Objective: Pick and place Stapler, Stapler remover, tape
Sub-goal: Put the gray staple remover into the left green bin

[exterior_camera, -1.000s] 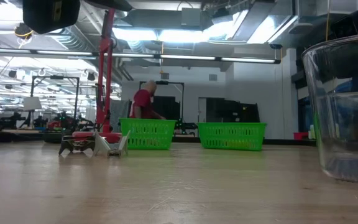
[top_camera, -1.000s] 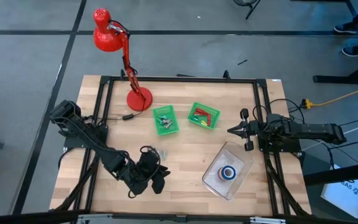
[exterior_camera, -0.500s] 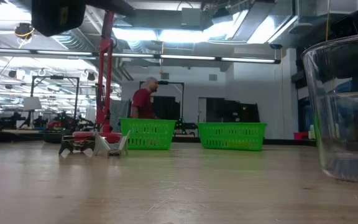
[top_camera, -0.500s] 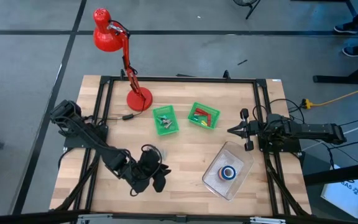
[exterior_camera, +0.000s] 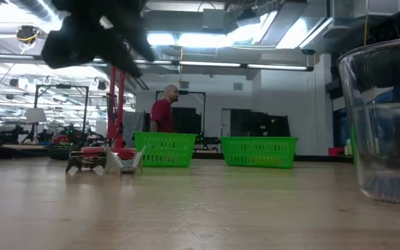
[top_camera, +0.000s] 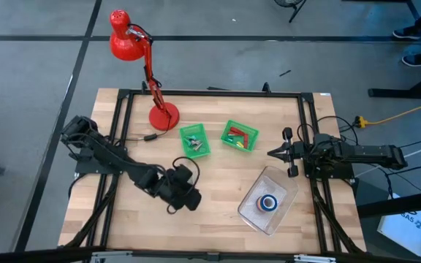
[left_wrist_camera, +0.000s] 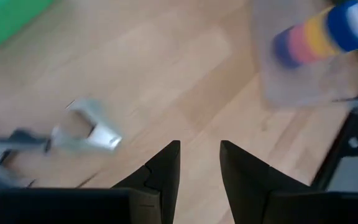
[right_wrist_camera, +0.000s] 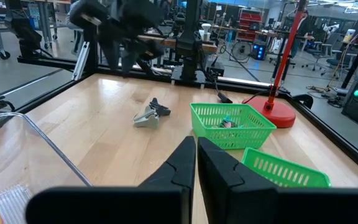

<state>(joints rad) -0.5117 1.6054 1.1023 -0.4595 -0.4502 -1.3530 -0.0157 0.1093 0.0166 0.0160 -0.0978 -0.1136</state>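
Observation:
The grey staple remover [left_wrist_camera: 92, 129] lies on the wooden table [top_camera: 225, 175] beside a black one, also seen in the right wrist view [right_wrist_camera: 149, 114] and the low view [exterior_camera: 106, 161]. My left gripper [left_wrist_camera: 199, 152] hovers open just beside it with nothing between its fingers, pointing slantwise down toward the clear container [top_camera: 269, 202]. In that container the tape rolls [left_wrist_camera: 319, 32] sit stacked, blue, yellow and pink. A small red item [top_camera: 238, 133] lies in the right green basket; whether it is the stapler I cannot tell. My right gripper [right_wrist_camera: 196, 152] waits shut at the right edge.
Two green baskets [top_camera: 195, 141] [top_camera: 240, 136] stand at the table's middle far side, the left one with grey-silver pieces. A red desk lamp has its base [top_camera: 163, 117] at the far left. A person [exterior_camera: 164, 111] stands in the room behind.
My left gripper has moved slightly toward the table's far side, sinking a little and turning toward the clear container. In the low view it has come down into the picture's top left. The staple remover has stayed where it was.

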